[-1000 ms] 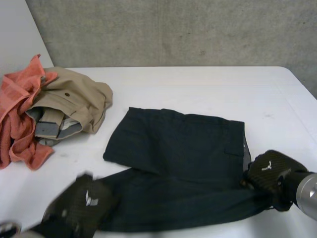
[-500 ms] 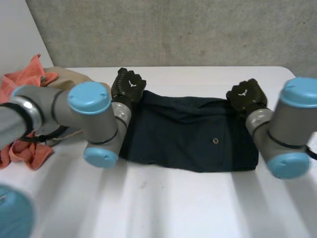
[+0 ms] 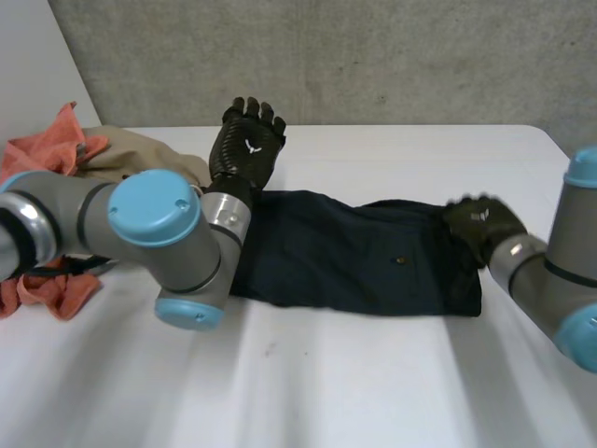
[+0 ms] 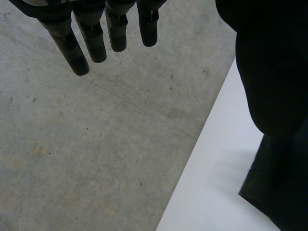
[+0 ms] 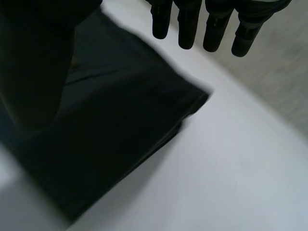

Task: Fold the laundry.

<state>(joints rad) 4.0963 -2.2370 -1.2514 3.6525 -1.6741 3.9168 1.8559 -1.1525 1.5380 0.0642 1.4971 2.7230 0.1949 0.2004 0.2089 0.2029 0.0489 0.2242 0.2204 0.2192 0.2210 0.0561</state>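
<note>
Dark shorts (image 3: 354, 261) folded flat, roughly rectangular; left hand (image 3: 245, 145) fingers spread, right hand (image 3: 480, 224) seemingly straight-fingered

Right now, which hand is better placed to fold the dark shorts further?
Probably right: the right hand, open, is low over an end of the dark shorts; the left hand is raised high.

- Head view: from behind, between the arms, down across the desk (image 3: 373, 373) to a wall (image 3: 392, 56).
- Left wrist view: close, past the left hand (image 4: 96, 41), facing that wall.
- Right wrist view: close, past the right hand (image 5: 185, 29), down onto the shorts (image 5: 110, 125).
- All three share shorts and desk.
</note>
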